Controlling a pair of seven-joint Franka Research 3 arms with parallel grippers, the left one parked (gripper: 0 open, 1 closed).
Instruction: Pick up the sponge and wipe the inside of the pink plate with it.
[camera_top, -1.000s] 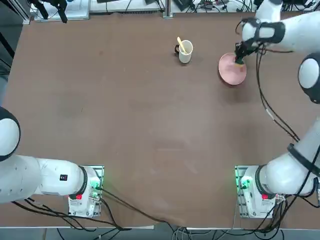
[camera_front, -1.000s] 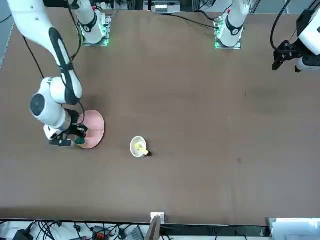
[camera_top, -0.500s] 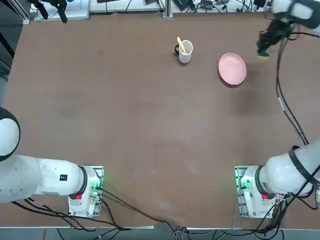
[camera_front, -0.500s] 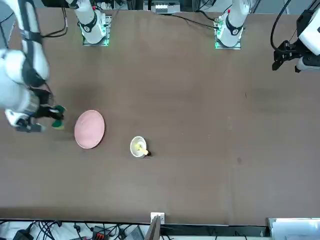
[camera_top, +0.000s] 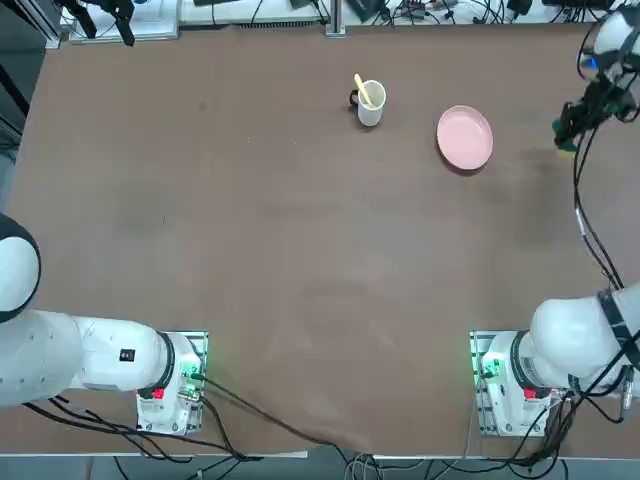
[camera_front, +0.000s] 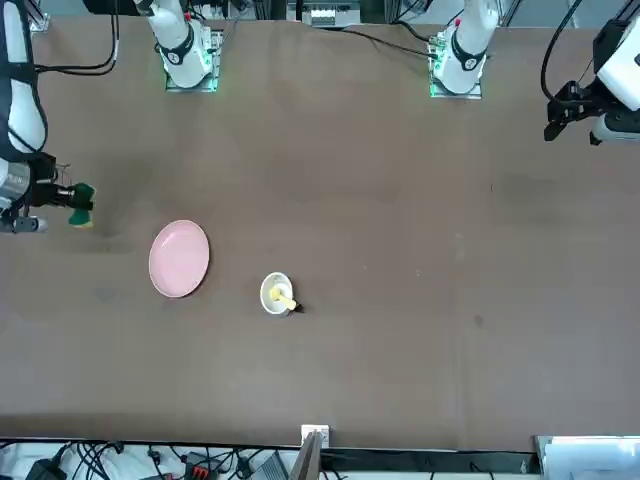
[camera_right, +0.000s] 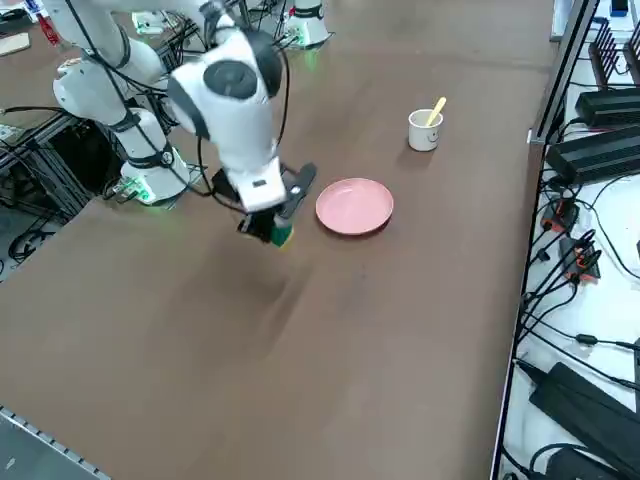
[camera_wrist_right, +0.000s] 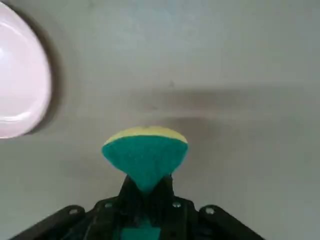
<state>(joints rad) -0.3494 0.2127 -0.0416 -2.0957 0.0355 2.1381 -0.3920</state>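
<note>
In right side view, R gripper (camera_right: 282, 215) pinching green-yellow sponge (camera_wrist_right: 145, 156), centre-left, yellow layer jutting out, prob. for wiping. Pink plate (camera_right: 355, 206) lying just beyond, nr centre; white mug (camera_right: 424, 130) w/ yellow utensil (camera_right: 437, 110) upper right. Vs. earlier top view, sponge now hanging clear of plate, off to the right.

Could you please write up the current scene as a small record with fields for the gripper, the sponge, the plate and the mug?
right gripper: shut on the sponge, off to the plate's right in the top view
sponge: green with a yellow layer, pinched at its middle, clear of the plate
pink plate: flat on the table, nothing on it
white mug: upright, left of the plate in the top view
utensil: yellow, leaning in the mug
</note>
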